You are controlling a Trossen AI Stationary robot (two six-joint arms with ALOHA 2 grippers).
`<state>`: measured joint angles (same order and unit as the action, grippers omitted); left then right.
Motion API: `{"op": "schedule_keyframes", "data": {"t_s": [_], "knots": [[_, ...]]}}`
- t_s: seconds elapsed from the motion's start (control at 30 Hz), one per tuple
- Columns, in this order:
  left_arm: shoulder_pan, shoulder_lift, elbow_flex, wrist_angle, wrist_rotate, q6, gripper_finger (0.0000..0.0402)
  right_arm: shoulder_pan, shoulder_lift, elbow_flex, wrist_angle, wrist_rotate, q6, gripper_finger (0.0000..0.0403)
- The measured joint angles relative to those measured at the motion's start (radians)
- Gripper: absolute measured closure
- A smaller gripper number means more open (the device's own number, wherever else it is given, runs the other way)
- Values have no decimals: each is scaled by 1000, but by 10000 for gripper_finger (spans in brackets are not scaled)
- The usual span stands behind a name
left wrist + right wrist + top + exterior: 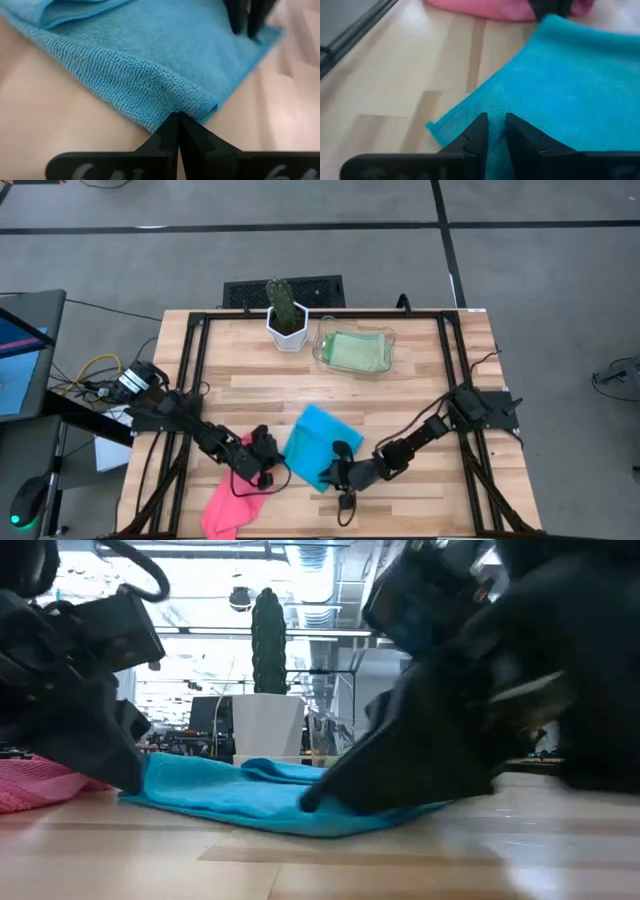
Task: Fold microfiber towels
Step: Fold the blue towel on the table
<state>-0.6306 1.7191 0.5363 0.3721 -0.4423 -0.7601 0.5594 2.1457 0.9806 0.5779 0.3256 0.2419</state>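
Turquoise towel [318, 445] lies on the tabletop [420, 395] near its front edge, between both grippers. Left gripper [178, 120] fingers pressed together on its left edge; right gripper [495, 131] fingers parted at its front corner. Pink towel [232, 502] bunched just beside, at left. Green towels [356, 352] sit in a clear tray [322, 350] at the back.

One turquoise towel [313, 442], one pink towel [228, 505], one potted cactus [285, 313], one tray [355, 351].

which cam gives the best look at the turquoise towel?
High view: the whole turquoise towel shows, lying between the left gripper and right gripper, beside the pink towel. Low view shows only its rumpled side profile. The left wrist view shows one pinched corner up close; the right wrist view shows another edge between its fingers.
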Motion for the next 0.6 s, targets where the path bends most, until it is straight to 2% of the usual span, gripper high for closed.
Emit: {"op": "schedule_keyframes", "data": {"t_s": [0.2, 0.37, 0.6], "knots": [[-19, 2, 100, -128, 97, 80, 401, 66, -48, 2, -154, 30, 65, 320], [-20, 2, 216, -327, 109, 196, 402, 85, -55, 1, -177, 54, 65, 321], [-20, 2, 364, -634, 119, 278, 401, 87, -55, 0, -180, 47, 65, 321]]}}
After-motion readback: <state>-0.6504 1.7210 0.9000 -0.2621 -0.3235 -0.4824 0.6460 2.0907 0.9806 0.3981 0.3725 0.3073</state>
